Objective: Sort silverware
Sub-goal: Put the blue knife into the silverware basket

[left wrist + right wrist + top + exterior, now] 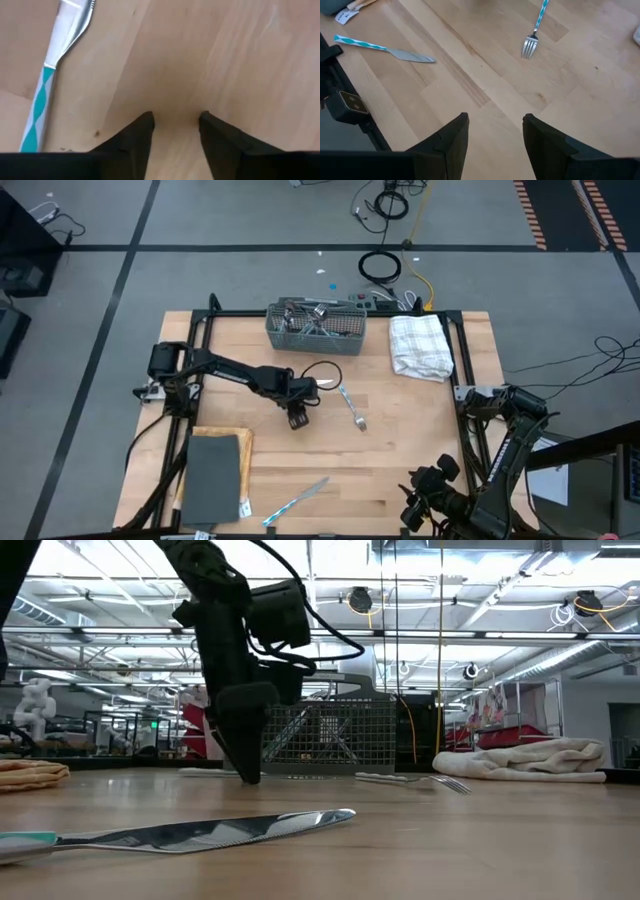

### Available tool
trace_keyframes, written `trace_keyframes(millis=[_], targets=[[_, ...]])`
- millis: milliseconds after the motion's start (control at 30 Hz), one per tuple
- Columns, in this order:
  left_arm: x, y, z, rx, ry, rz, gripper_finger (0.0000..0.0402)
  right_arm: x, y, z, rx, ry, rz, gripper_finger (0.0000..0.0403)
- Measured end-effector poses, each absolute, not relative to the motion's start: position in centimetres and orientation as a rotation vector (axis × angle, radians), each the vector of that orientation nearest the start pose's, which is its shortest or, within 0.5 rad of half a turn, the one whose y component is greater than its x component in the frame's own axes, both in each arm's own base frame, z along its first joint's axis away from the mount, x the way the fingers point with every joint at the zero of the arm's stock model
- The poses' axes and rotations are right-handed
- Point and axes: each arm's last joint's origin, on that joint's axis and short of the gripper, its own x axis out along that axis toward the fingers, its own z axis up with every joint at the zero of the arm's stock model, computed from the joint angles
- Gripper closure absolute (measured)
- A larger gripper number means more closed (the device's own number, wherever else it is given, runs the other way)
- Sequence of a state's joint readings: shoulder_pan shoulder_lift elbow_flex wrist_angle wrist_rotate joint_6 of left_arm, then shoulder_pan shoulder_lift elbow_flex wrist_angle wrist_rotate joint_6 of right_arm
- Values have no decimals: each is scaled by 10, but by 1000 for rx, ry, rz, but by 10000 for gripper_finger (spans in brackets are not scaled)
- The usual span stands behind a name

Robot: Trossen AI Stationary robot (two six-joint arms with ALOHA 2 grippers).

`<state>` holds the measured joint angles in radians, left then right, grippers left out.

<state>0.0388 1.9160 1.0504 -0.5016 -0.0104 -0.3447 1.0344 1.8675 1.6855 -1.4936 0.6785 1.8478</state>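
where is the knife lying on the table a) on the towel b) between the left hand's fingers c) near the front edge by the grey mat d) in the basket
c: the knife lies flat on bare wood near the front edge, just right of the grey mat, away from the basket and towel.

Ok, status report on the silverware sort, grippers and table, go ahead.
Left gripper open, empty, at table centre beside the fork. Right gripper open, empty, parked at the near right edge. Knife loose near front edge; more pieces in the basket. Nothing blocking.
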Motion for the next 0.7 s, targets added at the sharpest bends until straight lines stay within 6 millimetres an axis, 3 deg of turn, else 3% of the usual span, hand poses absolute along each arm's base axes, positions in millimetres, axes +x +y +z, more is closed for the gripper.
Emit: trace_keyframes(millis=[133, 233, 300, 367, 600, 700], targets=[[332, 11, 120, -297, 1342, 276, 289, 189, 283, 281, 397, 818, -671, 227], [330, 7, 149, -288, 1285, 245, 314, 189, 282, 281, 395, 818, -671, 227], [328, 6, 174, -194, 1207, 230, 318, 189, 282, 281, 386, 819, -674, 227], [330, 16, 190, -115, 1130, 218, 317, 188, 281, 281, 371, 822, -681, 227], [328, 54, 173, -64, 1209, 203, 300, 187, 280, 281, 358, 825, -686, 227], [327, 68, 154, -21, 1284, 201, 291, 187, 280, 281, 360, 825, -687, 227]])
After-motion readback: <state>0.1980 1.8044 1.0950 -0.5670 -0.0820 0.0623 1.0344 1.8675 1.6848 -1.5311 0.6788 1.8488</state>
